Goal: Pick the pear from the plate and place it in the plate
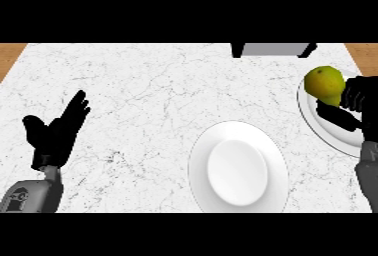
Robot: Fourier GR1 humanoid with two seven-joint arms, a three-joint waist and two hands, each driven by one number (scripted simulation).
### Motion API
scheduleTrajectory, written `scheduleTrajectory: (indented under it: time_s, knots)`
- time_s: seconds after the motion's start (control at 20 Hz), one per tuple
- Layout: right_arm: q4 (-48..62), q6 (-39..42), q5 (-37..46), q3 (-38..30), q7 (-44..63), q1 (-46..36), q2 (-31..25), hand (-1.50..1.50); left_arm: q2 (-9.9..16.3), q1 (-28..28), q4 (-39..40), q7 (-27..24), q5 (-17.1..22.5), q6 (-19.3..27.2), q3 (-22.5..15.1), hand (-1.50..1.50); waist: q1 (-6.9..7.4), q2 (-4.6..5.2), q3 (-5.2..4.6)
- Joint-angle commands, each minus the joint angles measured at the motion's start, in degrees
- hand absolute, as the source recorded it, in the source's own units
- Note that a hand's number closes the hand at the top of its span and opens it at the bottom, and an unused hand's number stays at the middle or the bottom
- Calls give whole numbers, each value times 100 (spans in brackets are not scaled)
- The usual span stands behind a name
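Pear (325,83) sits at the right hand's (359,96) fingertips, over the far plate (319,127) at the counter's (148,90) right edge; the fingers curl against its side, thumb (336,114) stretched below it. Left of that hand lies a second plate (238,167), bare. Far left, the left hand (55,132) rests open, fingers up.

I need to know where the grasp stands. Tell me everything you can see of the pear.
The pear is yellow-green with a darker, browner patch on its lower side, smooth-skinned and rounded; no stem shows. It sits at the counter's right edge, over the upper part of the right plate. The right hand is against its right side, fingers curled round it and one finger reaching beneath. Whether the pear rests on that plate or is lifted cannot be told.
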Motion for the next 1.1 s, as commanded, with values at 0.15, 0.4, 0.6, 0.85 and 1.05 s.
scheduleTrajectory:
  time_s: [0.15,0.4,0.6,0.85,1.05]
  knots:
    - [1678,-191,-758,-1077,-1482,-149,-468,150,-168,-64,145,-8,-160,1,-51,0,16,14,2]
    - [3284,14,-646,-1198,-2182,-528,-871,150,-346,-229,258,-116,-296,129,-114,0,50,32,4]
    - [4270,694,-1202,-1485,-2348,-1056,-949,150,-267,-328,189,105,-357,134,-121,0,109,59,10]
    - [5198,1175,-1172,-1374,-3487,-1152,-1174,-150,-460,-110,77,-103,-439,222,-164,0,82,30,6]
    - [5480,567,-1331,-1700,-4350,-1425,-1142,-150,-181,140,-46,-205,-202,-159,79,0,92,23,6]
